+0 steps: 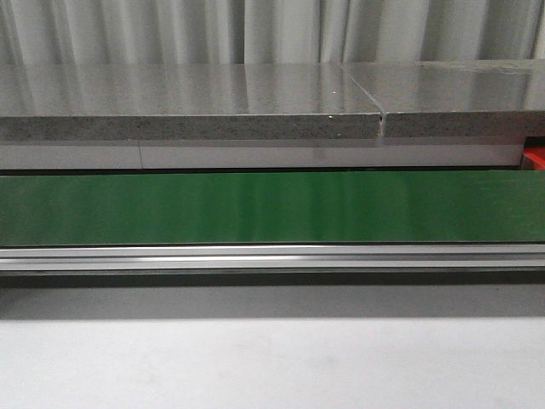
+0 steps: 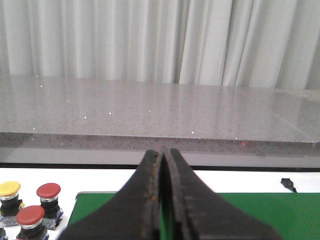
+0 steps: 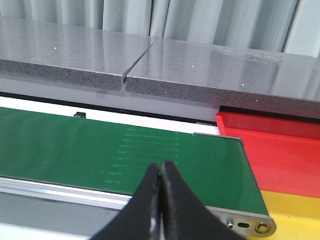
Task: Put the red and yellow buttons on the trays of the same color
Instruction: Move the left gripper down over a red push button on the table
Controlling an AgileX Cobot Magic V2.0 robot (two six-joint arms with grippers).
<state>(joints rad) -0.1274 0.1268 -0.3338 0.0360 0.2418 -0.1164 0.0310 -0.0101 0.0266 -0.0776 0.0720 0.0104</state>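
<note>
In the left wrist view, two red buttons (image 2: 48, 190) (image 2: 30, 215) and a yellow button (image 2: 9, 188) stand on the white table beside the end of the green belt (image 2: 260, 212). My left gripper (image 2: 163, 152) is shut and empty, hovering over that belt end. In the right wrist view, a red tray (image 3: 280, 150) and a yellow tray (image 3: 295, 215) lie past the belt's other end. My right gripper (image 3: 161, 166) is shut with nothing in it, above the belt's near rail. Neither gripper shows in the front view.
The green conveyor belt (image 1: 272, 207) runs across the front view with an aluminium rail (image 1: 272, 256) along its near side. A grey stone shelf (image 1: 187, 106) stands behind it. A red corner of the tray (image 1: 536, 158) peeks in at the far right.
</note>
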